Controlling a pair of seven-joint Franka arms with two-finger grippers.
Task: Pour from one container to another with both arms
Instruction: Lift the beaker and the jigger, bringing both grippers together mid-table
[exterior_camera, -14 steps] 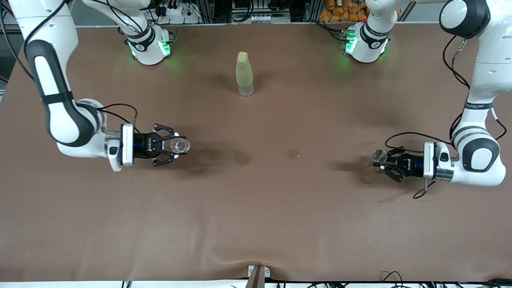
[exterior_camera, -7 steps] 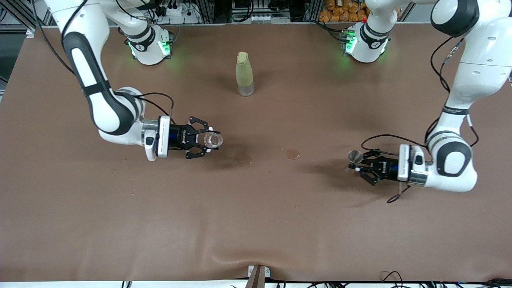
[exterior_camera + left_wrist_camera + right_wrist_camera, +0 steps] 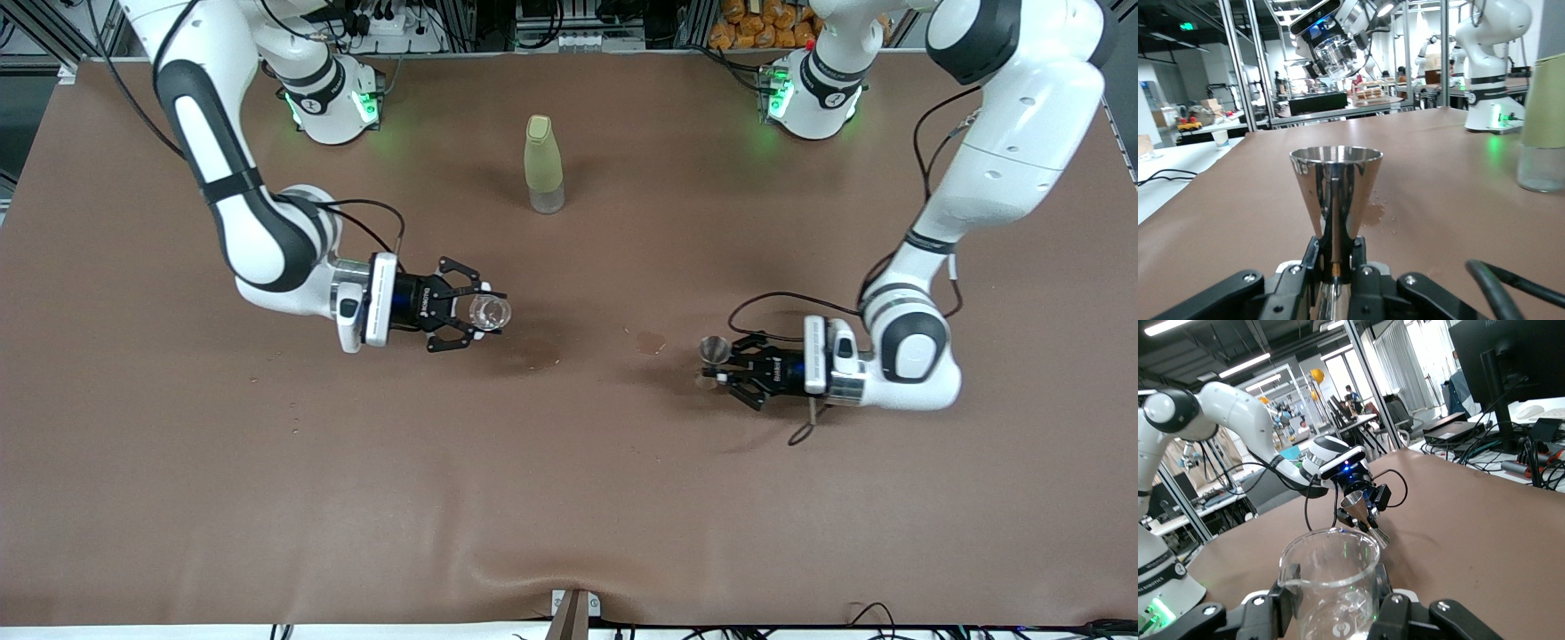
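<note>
The clear cup (image 3: pixel 490 312) hangs upright in the right end effector (image 3: pixel 471 309), over the counter (image 3: pixel 569 498) just toward the right arm's end from the darker stain (image 3: pixel 540 352), which serves as landmark. The metal jigger (image 3: pixel 713 348), grey-rimmed and tapering, is held upright in the left end effector (image 3: pixel 725 369), over the counter well toward the left arm's end from that stain, past a smaller stain (image 3: pixel 651 341). The step in hand looks like bringing the two vessels together, so both should stay level until the cup's lip stands just above the jigger's rim; that mouth is narrow, so the tilt should be slow and centred. The right end effector is clamped on the cup's wall (image 3: pixel 1331 583); the left is clamped on the jigger's narrow waist (image 3: pixel 1336 200). The bottle (image 3: pixel 543 164) stands farther from the front camera than the stain, untouched.
</note>
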